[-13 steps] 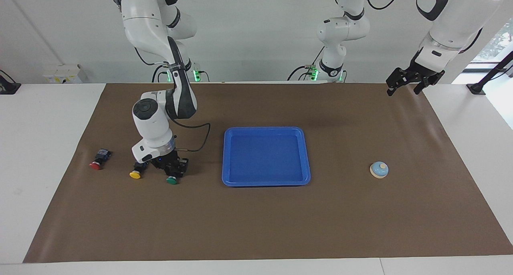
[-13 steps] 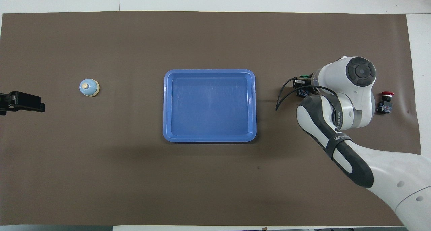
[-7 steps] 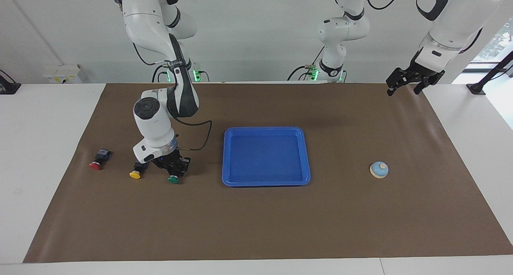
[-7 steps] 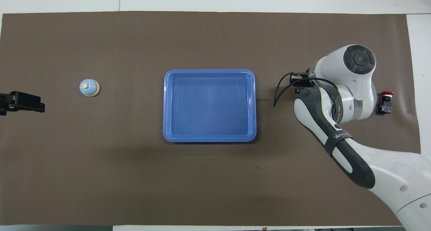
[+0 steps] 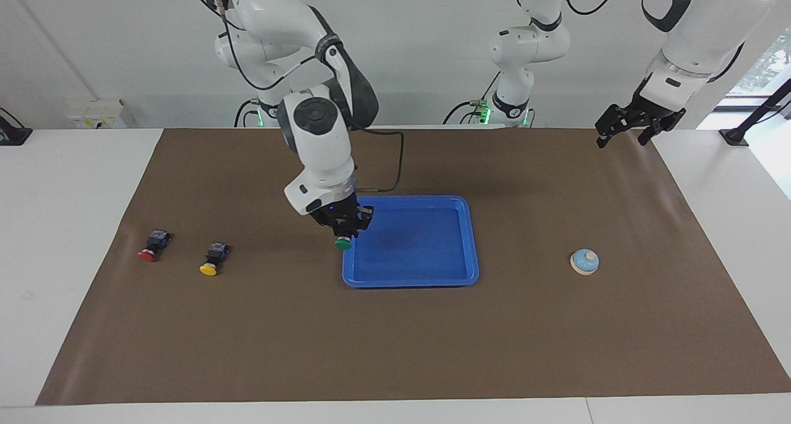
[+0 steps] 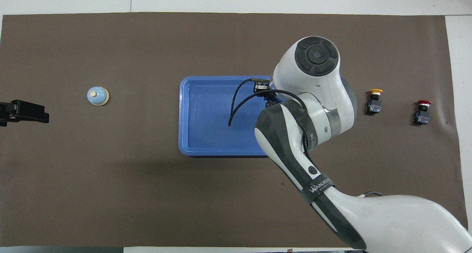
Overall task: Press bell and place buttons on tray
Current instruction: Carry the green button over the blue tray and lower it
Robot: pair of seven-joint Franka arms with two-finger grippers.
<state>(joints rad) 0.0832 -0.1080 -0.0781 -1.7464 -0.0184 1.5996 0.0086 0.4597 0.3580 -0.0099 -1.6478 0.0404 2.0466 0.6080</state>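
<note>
The right claw (image 5: 342,229) is clamped shut on the green button (image 5: 343,243), carried on its side with its green cap pointing toward the facing camera, raised in the air over the edge of the blue tray (image 5: 432,280) that faces the right arm's end of the desk. In the overhead view the arm's wrist covers the claw and its load, so the grip is read from the facing view. Nothing lies in the tray yet.

Out from the claw toward the right arm's end, the yellow button (image 5: 212,260) lies on its side on the brown mat (image 5: 395,350), and the red button (image 5: 153,246) lies past it, well apart from the claw; both are untouched. Out the other way, past the tray, the light-blue bell (image 5: 584,261) sits on the mat toward the left arm's end.

The left claw (image 5: 625,130) waits with fingers spread and nothing in them, raised over the middle of the mat's edge at the left arm's end, well apart from the bell.

The step in hand looks like the carry of the first button to the tray. The next move calls for a little more travel inward so the button clears the raised rim, a descent toward the tray floor, then a release. Two buttons and the bell press appear to remain.
</note>
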